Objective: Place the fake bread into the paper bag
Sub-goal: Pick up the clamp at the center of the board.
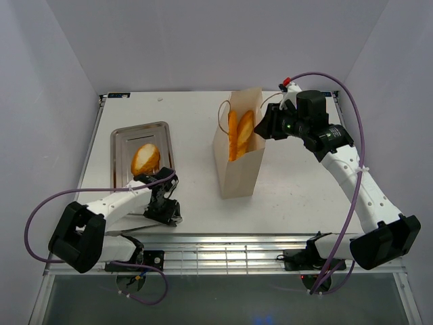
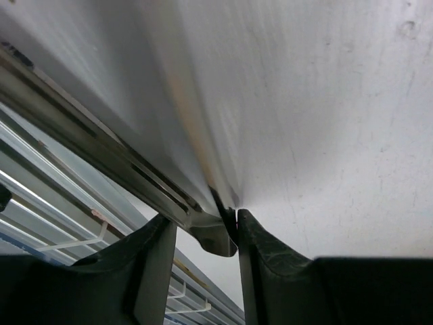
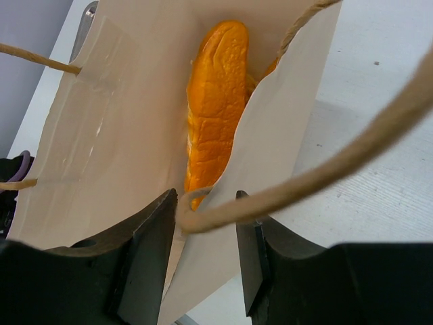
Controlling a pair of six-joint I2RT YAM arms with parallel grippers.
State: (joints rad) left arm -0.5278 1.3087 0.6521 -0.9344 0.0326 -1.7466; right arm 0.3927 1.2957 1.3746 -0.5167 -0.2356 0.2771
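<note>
The paper bag (image 1: pixel 240 172) stands upright mid-table with long orange fake bread pieces (image 1: pixel 240 134) sticking up inside it. One oval roll (image 1: pixel 145 159) lies in the steel tray (image 1: pixel 122 135). My right gripper (image 1: pixel 265 127) is at the bag's right top edge. In the right wrist view its jaws (image 3: pixel 206 196) stand apart astride the bag wall (image 3: pixel 270 135) and a cord handle (image 3: pixel 338 162), beside a baguette (image 3: pixel 216 101). My left gripper (image 1: pixel 164 196) is low by the tray's near edge. It (image 2: pixel 203 220) is closing round the end of silver tongs (image 2: pixel 213 237).
A slatted metal grille (image 1: pixel 223 254) runs along the table's near edge, close to the left gripper. Grey walls close in the left, right and back sides. Purple cables (image 1: pixel 358 135) loop from both arms.
</note>
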